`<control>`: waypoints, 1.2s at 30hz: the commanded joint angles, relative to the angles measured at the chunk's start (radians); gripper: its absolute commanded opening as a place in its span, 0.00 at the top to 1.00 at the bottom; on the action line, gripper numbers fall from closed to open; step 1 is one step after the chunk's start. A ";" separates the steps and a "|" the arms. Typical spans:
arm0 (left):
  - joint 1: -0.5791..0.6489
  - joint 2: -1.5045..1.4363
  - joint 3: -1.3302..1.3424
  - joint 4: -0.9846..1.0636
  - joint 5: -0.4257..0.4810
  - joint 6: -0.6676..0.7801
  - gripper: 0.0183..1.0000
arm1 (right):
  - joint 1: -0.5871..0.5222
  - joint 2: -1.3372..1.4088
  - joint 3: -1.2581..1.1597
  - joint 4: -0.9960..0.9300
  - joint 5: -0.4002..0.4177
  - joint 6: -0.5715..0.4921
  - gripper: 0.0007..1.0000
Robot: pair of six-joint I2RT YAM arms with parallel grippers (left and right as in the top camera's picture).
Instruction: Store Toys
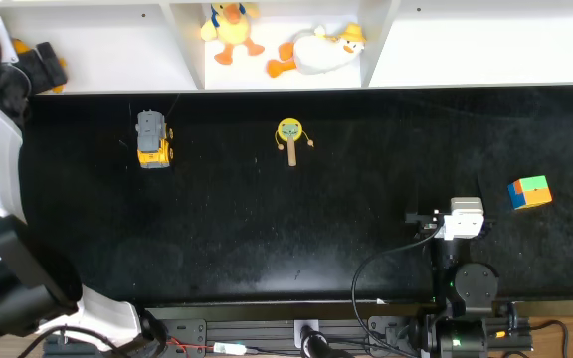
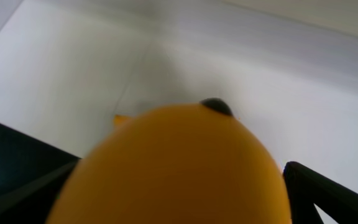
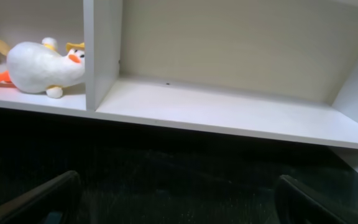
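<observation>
The left gripper [image 1: 28, 66] is in the left compartment of the white shelf [image 1: 466, 45], wide open, with a round orange toy [image 2: 173, 168] just in front of it. The right gripper [image 3: 179, 183] is wide open with nothing in it, well above the black desk [image 1: 267, 239] and near a multicoloured cube [image 1: 530, 192]. A toy truck [image 1: 153, 139] and a yellow rattle [image 1: 289, 137] lie apart on the desk in front of the shelf, whose middle compartment holds a yellow plush duck [image 1: 232, 25] and a white plush duck [image 1: 316, 50] side by side.
</observation>
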 commanded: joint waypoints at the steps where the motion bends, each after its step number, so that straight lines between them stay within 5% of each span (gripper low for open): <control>1: -0.014 0.008 0.022 0.024 -0.001 0.000 0.00 | -0.002 -0.006 -0.013 0.006 0.005 0.001 0.00; 23: 0.019 -0.103 0.015 -0.122 -0.001 0.001 0.00 | -0.002 -0.006 -0.013 0.006 0.005 0.001 0.00; 36: -0.063 -0.514 -0.476 -0.116 0.055 -0.132 0.00 | -0.002 -0.006 -0.013 0.006 0.005 0.001 0.00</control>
